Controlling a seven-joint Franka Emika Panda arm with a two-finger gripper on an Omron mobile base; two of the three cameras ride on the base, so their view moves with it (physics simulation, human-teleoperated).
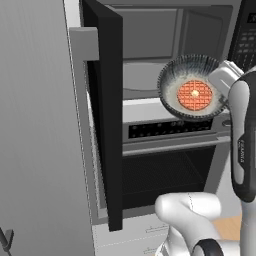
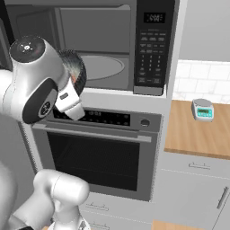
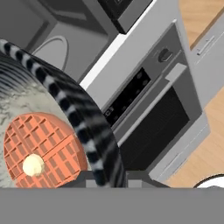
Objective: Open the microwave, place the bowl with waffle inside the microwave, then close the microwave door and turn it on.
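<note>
- i am carrying the small round grey bowl with finely striped sides [image 1: 192, 88], so the step in hand is placing it; the wide black microwave door with its grey bar handle [image 1: 104, 115] is standing open at the left.
- my two-finger gripper [image 3: 101, 178] is clamping the bowl's rim at the bottom of the hand view, fingers closed on it.
- the bowl is hanging tilted in front of the large black microwave with a grey interior [image 2: 108, 45], above the silver-fronted oven [image 2: 96, 152], not yet inside.
- a round orange grid-textured waffle [image 1: 194, 95] with a pale dab on top is lying in the bowl.
- next, i judge, i am needing to level the bowl, reach forward over the sill and lower it onto the flat round turntable [image 2: 102, 67].
- tilted this far, the waffle could slide.
</note>
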